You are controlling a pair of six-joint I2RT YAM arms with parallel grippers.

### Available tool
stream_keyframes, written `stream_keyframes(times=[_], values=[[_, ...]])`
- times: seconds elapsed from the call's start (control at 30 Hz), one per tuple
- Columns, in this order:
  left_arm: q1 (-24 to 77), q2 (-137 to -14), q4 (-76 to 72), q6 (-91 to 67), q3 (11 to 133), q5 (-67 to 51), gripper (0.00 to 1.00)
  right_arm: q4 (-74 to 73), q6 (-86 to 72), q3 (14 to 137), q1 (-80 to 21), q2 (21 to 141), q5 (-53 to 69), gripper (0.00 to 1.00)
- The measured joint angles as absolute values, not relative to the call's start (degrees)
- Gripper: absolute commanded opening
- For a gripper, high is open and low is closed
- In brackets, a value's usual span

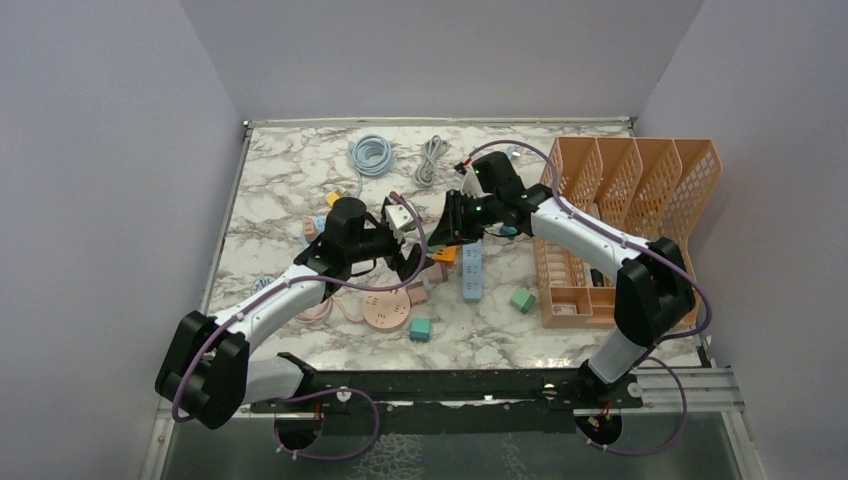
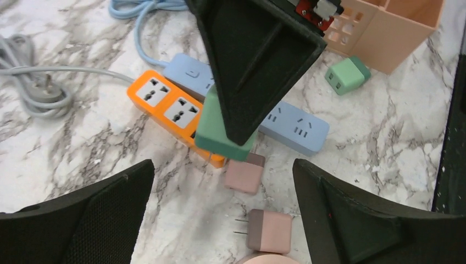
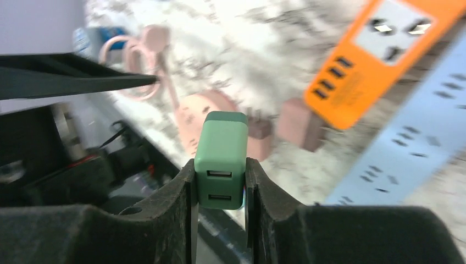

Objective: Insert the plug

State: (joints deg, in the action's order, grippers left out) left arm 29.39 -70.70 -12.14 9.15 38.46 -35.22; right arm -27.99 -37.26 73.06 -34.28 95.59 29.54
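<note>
My right gripper [image 3: 220,165] is shut on a green plug [image 3: 221,157], a small block with two USB ports facing the camera. In the left wrist view this green plug [image 2: 222,129] hangs from the right gripper's black finger [image 2: 258,60], just over the near end of the orange power strip [image 2: 170,107]. A blue power strip [image 2: 291,124] lies behind it. My left gripper [image 2: 222,176] stands open above the marble, with nothing between its fingers. In the top view the left gripper [image 1: 408,250] and right gripper [image 1: 452,232] are close together mid-table.
Two pink plugs [image 2: 244,176] [image 2: 269,231] lie below the left gripper. A round pink socket hub [image 1: 386,310], a teal plug [image 1: 420,329] and a green plug [image 1: 522,299] sit nearer the front. An orange file rack [image 1: 630,200] stands right. Coiled cables [image 1: 372,153] lie at the back.
</note>
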Motion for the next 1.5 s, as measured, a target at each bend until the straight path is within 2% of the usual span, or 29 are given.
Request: stream_keyframes(times=[0.13,0.27,0.37,0.53,0.77,1.5], values=[[29.39,-67.40,-13.43,6.26,37.54,-29.87,0.99,-32.32,-34.30,74.41,-33.71,95.48,19.18,0.01],[29.39,-64.47,-14.04,-0.51,37.08,-18.98,0.99,-35.90,-31.22,76.64,-32.03,95.90,10.13,0.01],[29.28,-63.64,-12.56,-8.27,37.30,-9.41,0.99,-37.63,-29.41,78.11,-30.98,97.58,5.26,0.01],[27.49,-63.90,-5.06,-20.73,39.75,-0.16,0.99,-40.36,-27.31,80.86,-30.26,103.11,0.56,0.01],[23.77,-64.36,0.21,-28.84,40.91,1.10,0.99,-41.91,-25.96,82.59,-30.28,106.43,-0.58,0.01],[23.75,-64.34,1.52,-28.80,40.73,1.13,0.99,-48.66,-24.25,86.96,-30.28,108.97,0.80,0.01]])
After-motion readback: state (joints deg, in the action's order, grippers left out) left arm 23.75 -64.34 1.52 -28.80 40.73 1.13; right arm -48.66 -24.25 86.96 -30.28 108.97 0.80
